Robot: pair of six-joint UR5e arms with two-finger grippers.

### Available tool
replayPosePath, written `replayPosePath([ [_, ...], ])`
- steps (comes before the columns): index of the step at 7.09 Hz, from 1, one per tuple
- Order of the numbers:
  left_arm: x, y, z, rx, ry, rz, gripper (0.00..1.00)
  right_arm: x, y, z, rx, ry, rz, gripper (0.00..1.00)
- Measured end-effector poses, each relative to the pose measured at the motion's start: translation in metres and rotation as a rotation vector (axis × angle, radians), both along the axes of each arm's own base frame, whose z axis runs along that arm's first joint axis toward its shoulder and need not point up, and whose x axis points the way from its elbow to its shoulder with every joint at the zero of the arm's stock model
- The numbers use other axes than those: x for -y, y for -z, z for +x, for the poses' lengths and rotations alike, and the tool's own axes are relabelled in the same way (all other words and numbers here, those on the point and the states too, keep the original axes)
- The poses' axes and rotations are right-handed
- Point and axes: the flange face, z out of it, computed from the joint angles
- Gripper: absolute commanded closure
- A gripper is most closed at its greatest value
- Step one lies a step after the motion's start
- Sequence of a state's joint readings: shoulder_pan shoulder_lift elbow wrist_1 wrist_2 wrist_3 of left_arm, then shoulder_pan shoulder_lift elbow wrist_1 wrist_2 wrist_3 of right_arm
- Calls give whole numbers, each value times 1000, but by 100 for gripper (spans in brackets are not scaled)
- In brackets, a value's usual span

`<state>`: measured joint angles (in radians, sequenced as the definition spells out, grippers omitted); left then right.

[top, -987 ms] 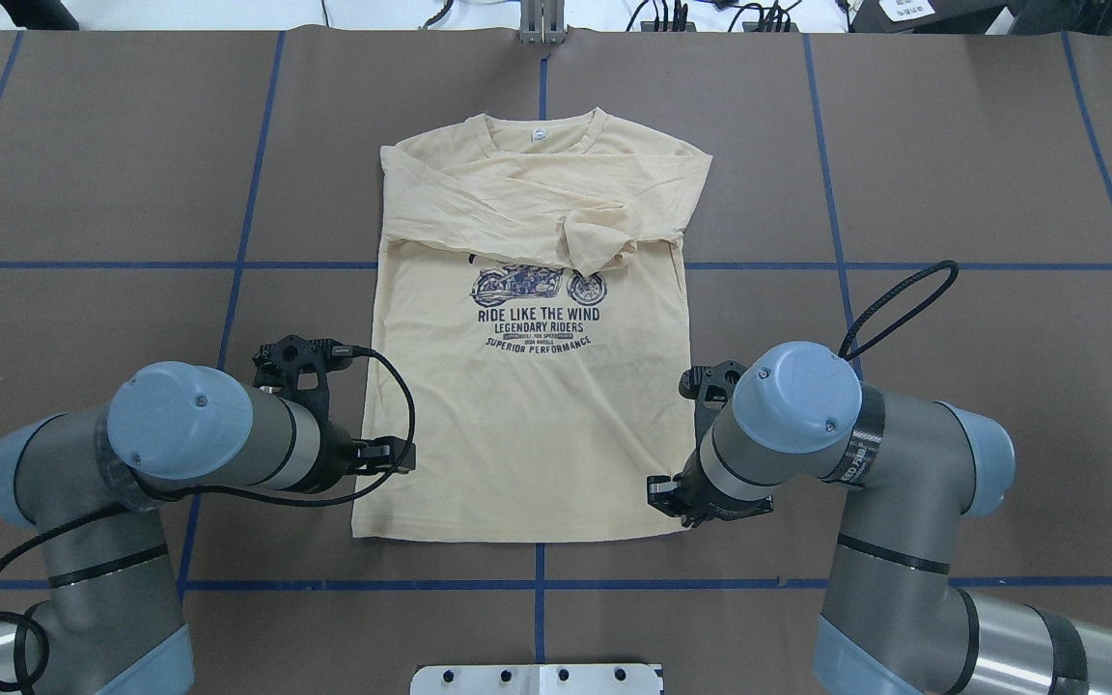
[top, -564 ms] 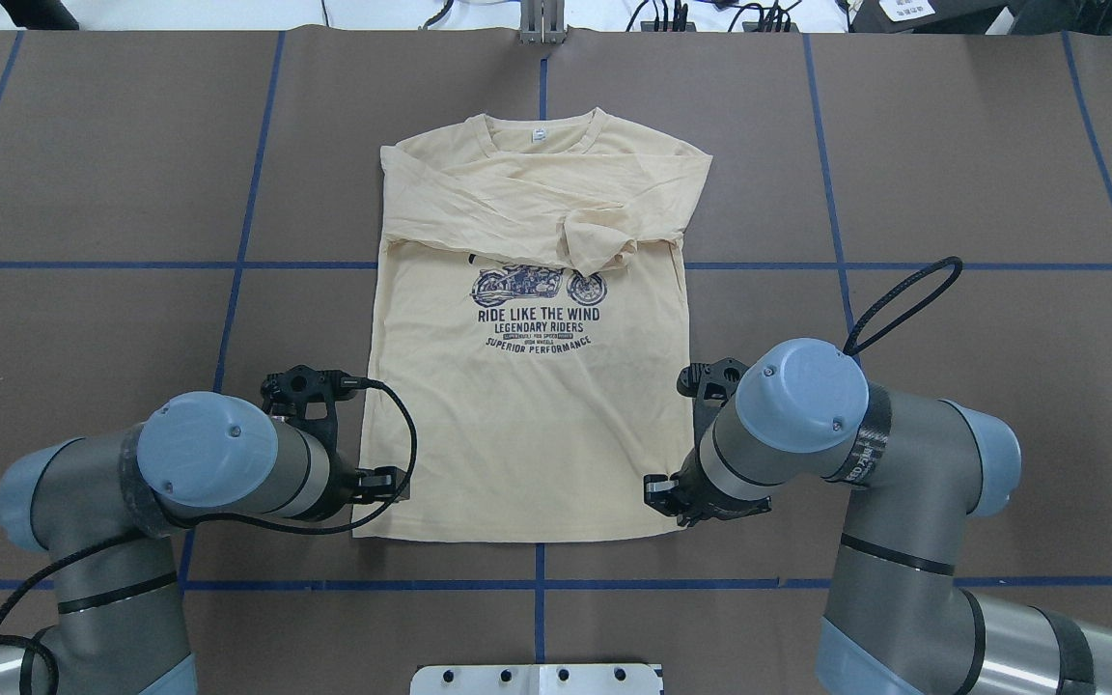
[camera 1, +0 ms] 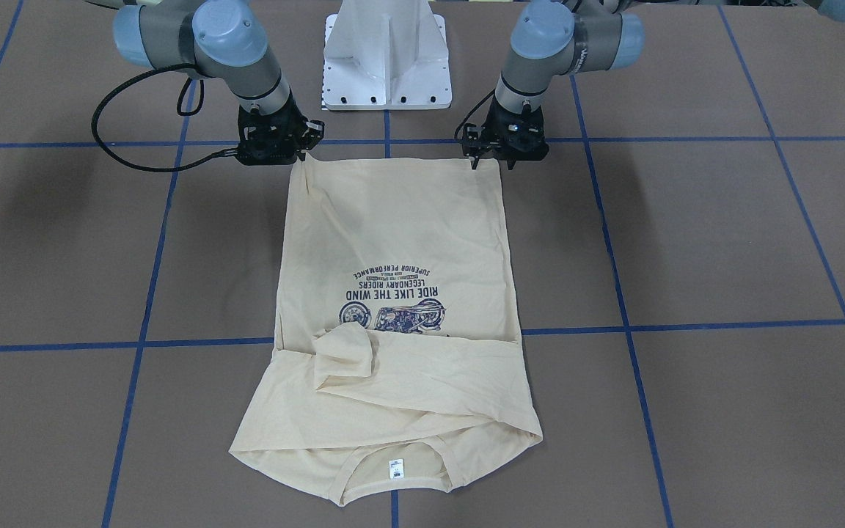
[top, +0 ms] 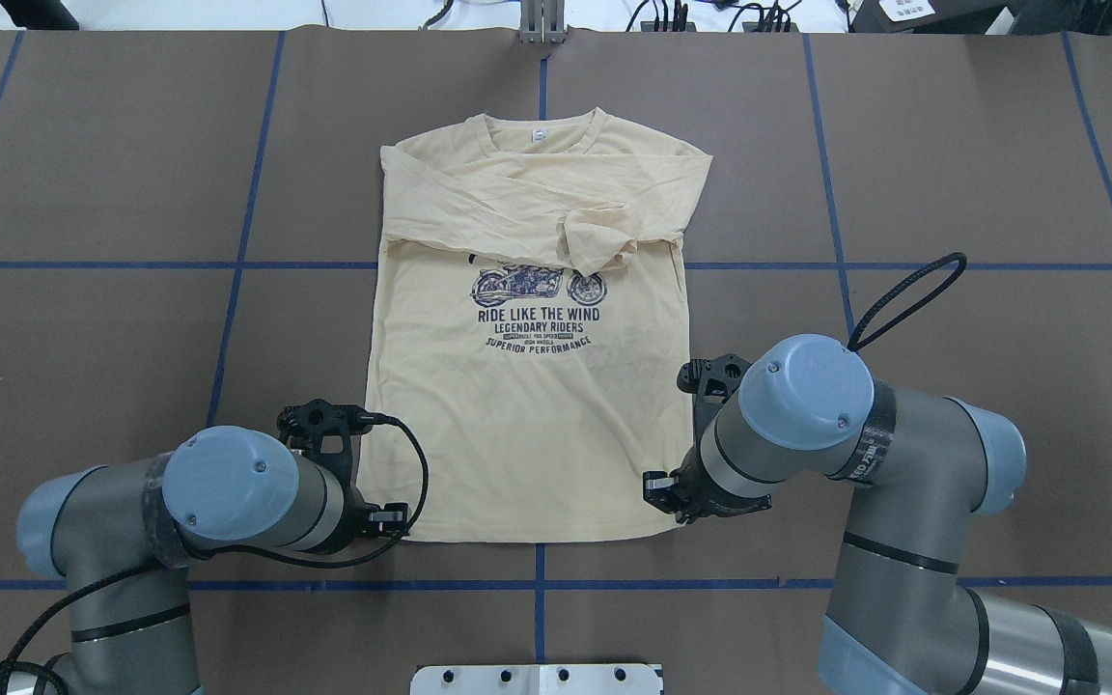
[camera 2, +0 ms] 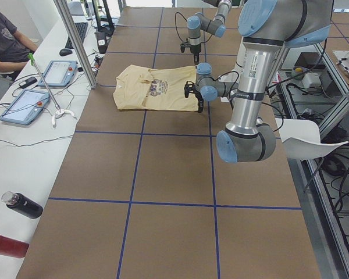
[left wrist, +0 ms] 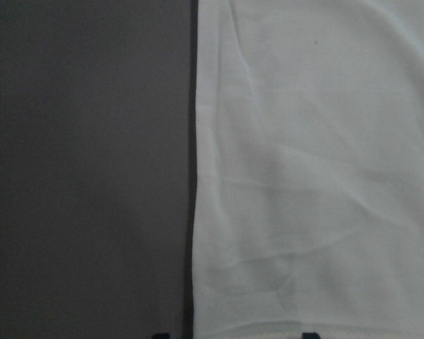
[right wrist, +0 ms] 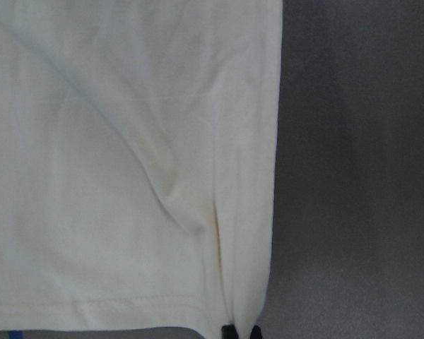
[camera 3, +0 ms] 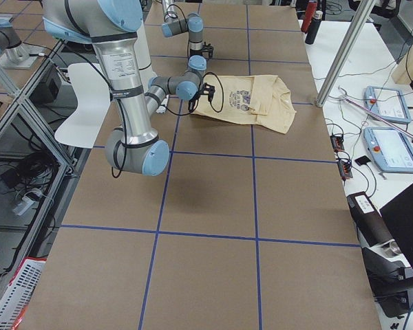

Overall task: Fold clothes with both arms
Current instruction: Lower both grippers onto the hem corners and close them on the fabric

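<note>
1. Right wrist-mounted view: the right gripper point(right wrist: 240, 332) is seen with its fingertips nearly together, pinched on the hem corner of the T-shirt point(right wrist: 127, 155), and the fabric is drawn into a crease there.
2. In the left wrist-mounted view the left gripper point(left wrist: 234, 335) is shown held wide, its fingertips set either side of the shirt's side edge at the hem.
3. The T-shirt is laid flat at the middle of the table point(top: 83, 145). Its hem is turned towards the robot and its collar away. Both sleeves are folded across the chest, above the navy motorcycle print point(top: 539, 314).
4. Broad stretches of brown table, crossed by blue tape lines point(top: 247, 241), are seen beyond both straight side edges.
5. The white pedestal base point(camera 1: 387, 55) is shown whole only in the front-facing view; an operator point(camera 2: 6, 40) is shown only in the exterior left view, and two tablets are shown in both the exterior left and right views.
6. Counted: one T-shirt, two grippers, and two arms, the left arm point(top: 228, 492) and the right arm point(top: 807, 405).
</note>
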<state>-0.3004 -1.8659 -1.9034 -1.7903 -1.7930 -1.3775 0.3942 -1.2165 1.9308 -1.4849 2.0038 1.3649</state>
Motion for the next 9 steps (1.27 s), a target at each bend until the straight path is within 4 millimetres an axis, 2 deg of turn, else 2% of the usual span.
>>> replayPosePath([
  [1,0,-1,1,1,-1,0,39,1,0,1,1,-1,-1,100],
  [3,0,-1,1,2,-4,2,91,4,2,5,7,-3,-5,100],
  [4,0,0,1,1,-4,3,100,6,3,6,10,-4,-7,100],
  [7,2,8,-4,-11,3,2,100,8,3,8,10,-6,-6,100],
  [9,3,24,-17,-20,10,3,100,7,9,14,24,-9,-1,100],
])
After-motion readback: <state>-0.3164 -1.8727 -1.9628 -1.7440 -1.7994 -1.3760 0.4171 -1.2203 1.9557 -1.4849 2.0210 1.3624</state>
